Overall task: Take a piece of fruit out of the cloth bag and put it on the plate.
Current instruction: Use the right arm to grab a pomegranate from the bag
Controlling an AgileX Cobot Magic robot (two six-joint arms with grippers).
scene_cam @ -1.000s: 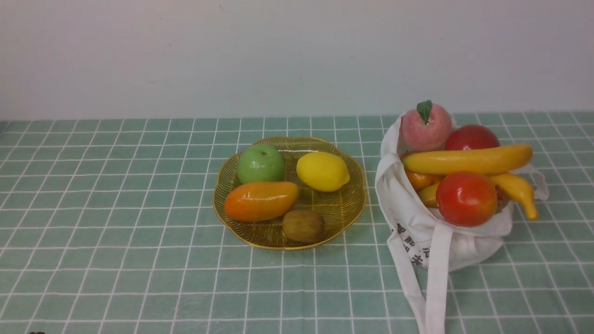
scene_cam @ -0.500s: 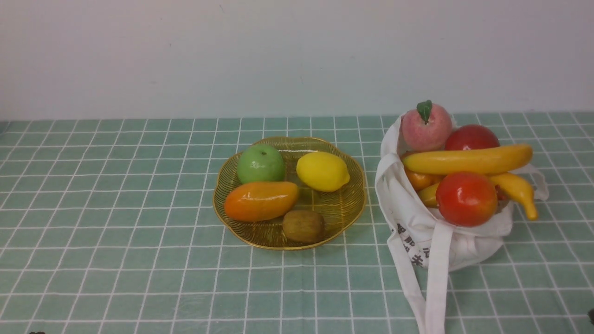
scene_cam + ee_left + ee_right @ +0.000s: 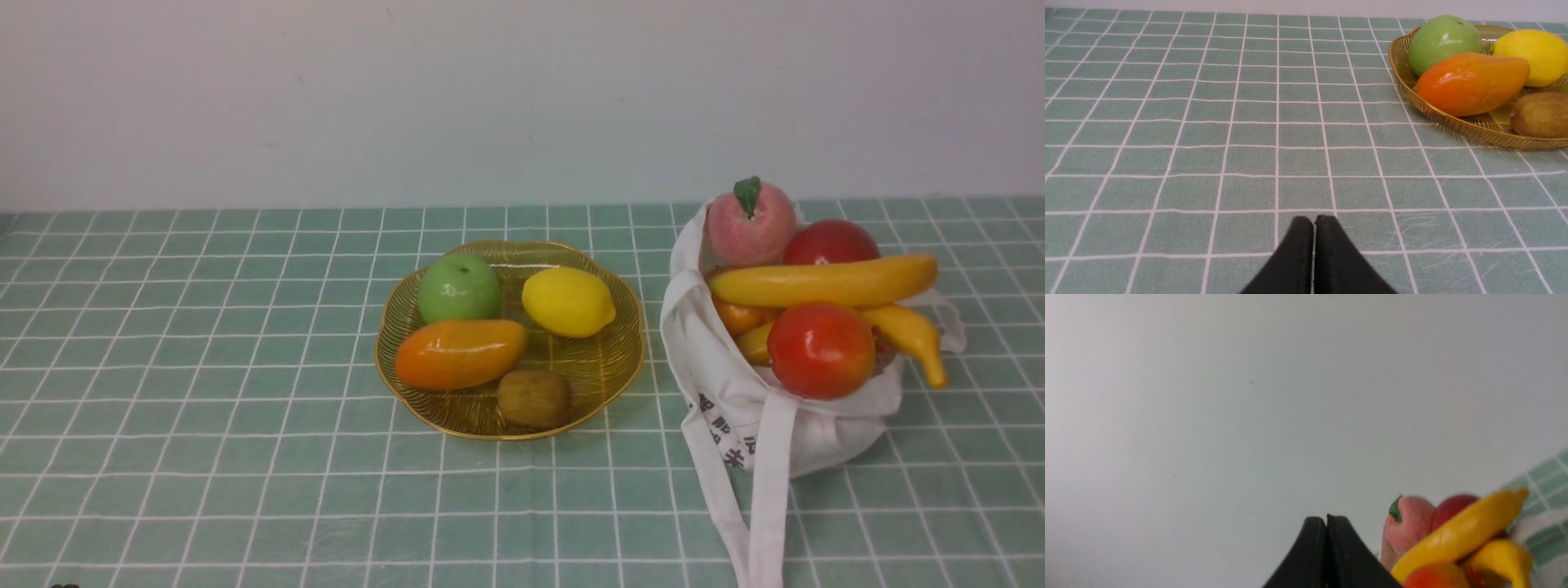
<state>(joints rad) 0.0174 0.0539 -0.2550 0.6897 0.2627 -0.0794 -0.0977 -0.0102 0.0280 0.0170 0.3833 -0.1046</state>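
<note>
The glossy red-orange round fruit (image 3: 820, 349) sits at the front of the white cloth bag (image 3: 735, 400) at the right; its top edge shows in the right wrist view (image 3: 1433, 577). The amber plate (image 3: 604, 367) stands mid-table and also shows in the left wrist view (image 3: 1457, 124). Neither gripper shows in the front view. My left gripper (image 3: 1313, 220) is shut and empty, low over the cloth, well short of the plate. My right gripper (image 3: 1326, 519) is shut and empty, raised beside the bag's fruit with the wall behind it.
The plate holds a green apple (image 3: 459, 288), a lemon (image 3: 567, 301), an orange mango (image 3: 457, 353) and a kiwi (image 3: 534, 398). The bag also holds a pink peach (image 3: 749, 222), a darker red fruit (image 3: 831, 242) and two bananas (image 3: 820, 280). Its straps (image 3: 763, 506) trail to the table's front edge.
A dark bit at the front view's lower right edge half a second ago is gone now. The fruit, bag and plate have not moved.
</note>
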